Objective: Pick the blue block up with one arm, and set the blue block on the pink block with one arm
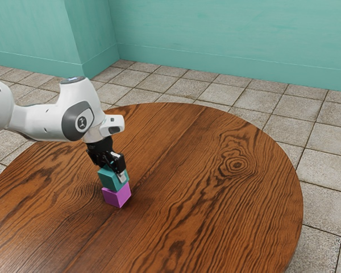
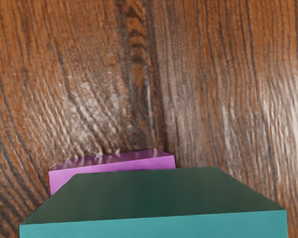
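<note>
blue block (image 1: 109, 178), teal-tinted cube, atop pink block (image 1: 117, 196)

My arm (image 1: 42, 119) enters from the left edge of the frame as a chain of smooth, glossy white shells, rounded like fat tubes. At mid-left a dark grey band wraps the joint housing, and on its face sits a dark grey disc (image 1: 81, 121) with a small white emblem. Above it, a rounded cap (image 1: 73, 81) shows a pale grey-blue top. A short, blocky white flange (image 1: 111, 126) juts toward the frame's centre. Beneath it hangs my pincer (image 1: 115, 169), black and boxy, its two stubby fingers (image 1: 119, 164) tipped with lighter grey pads.
</note>
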